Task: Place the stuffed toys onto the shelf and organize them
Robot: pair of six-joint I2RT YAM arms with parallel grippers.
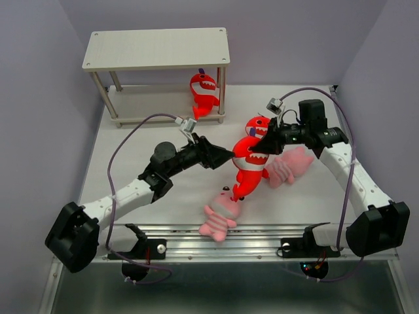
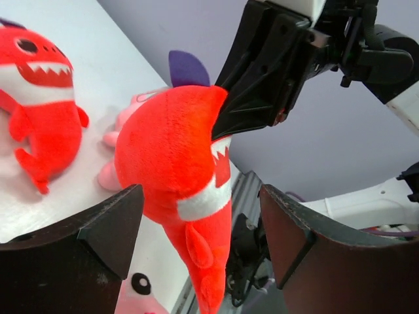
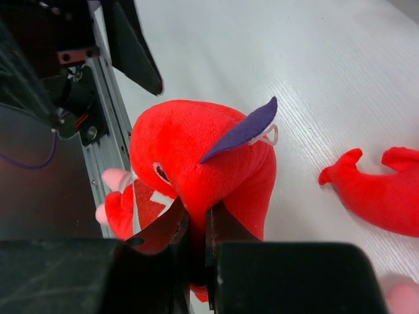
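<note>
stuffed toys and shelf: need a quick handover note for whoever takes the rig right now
left claw: open, jaws either side of the lifted red shark, not gripping.
right claw: shut on that shark.
done: one red shark sits on the shelf, lower tier, right end.
to do: shelve the lifted shark, another red shark on the table, one pink plush under the right arm and the other pink plush near the front edge.
</note>
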